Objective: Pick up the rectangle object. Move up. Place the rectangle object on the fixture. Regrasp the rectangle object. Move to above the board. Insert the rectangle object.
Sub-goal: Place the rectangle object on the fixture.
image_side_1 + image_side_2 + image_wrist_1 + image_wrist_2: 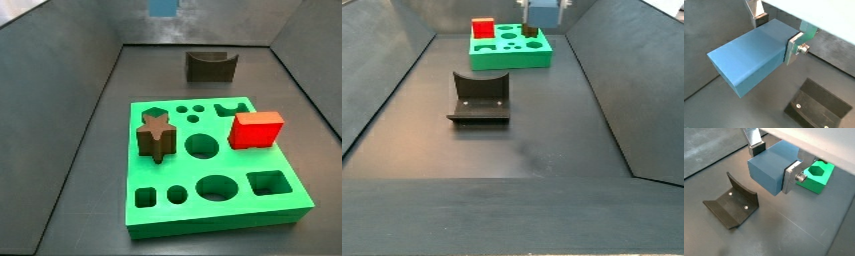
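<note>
I see my gripper [543, 5] at 12 o'clock, holding the blue rectangle object [541, 14] above the bare floor. The fixture [480, 97] sits nearer me.

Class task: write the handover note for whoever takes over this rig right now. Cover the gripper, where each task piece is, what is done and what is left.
Gripper: shut on the rectangle object, raised clear of the floor.
Fixture: on the floor to one side of the gripper, with nothing on it.
Board: on the floor; a red cube and a brown star piece sit in it.
Done: block picked up and lifted.
Left: whether the fixture step and regrasp have happened cannot be told; move above the board and insert.
</note>
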